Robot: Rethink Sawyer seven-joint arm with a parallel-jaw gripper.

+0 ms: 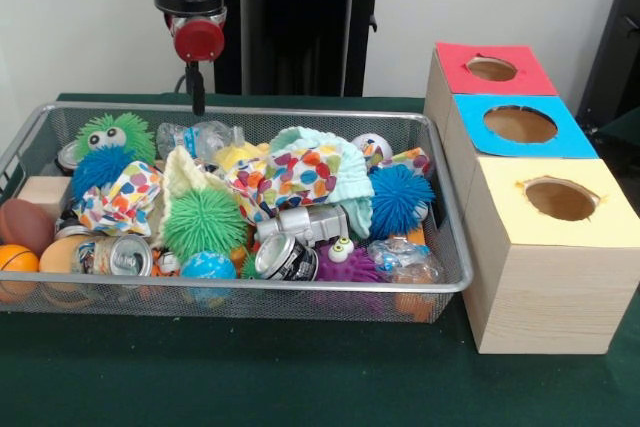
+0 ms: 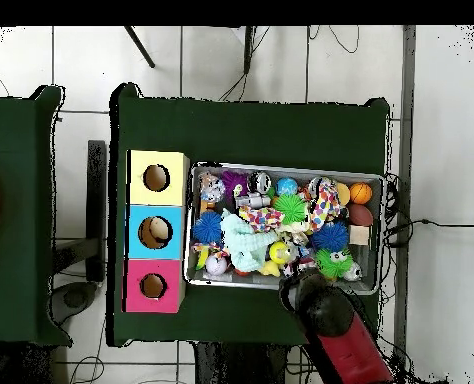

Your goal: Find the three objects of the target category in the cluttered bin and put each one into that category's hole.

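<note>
A wire mesh bin holds a heap of mixed items. Among them are a green spiky ball, two blue spiky balls, crushed cans, polka-dot cloths and a clear plastic bottle. Beside the bin stand three boxes with round holes: red, blue and yellow. My gripper hangs just above the bin's far rim, towards its left end, and holds nothing that I can see. In the overhead view the arm hides the gripper.
A brown football, an orange ball and a wooden block lie at the bin's left end. A purple spiky toy with eyes sits near the front rim. Green cloth covers the table.
</note>
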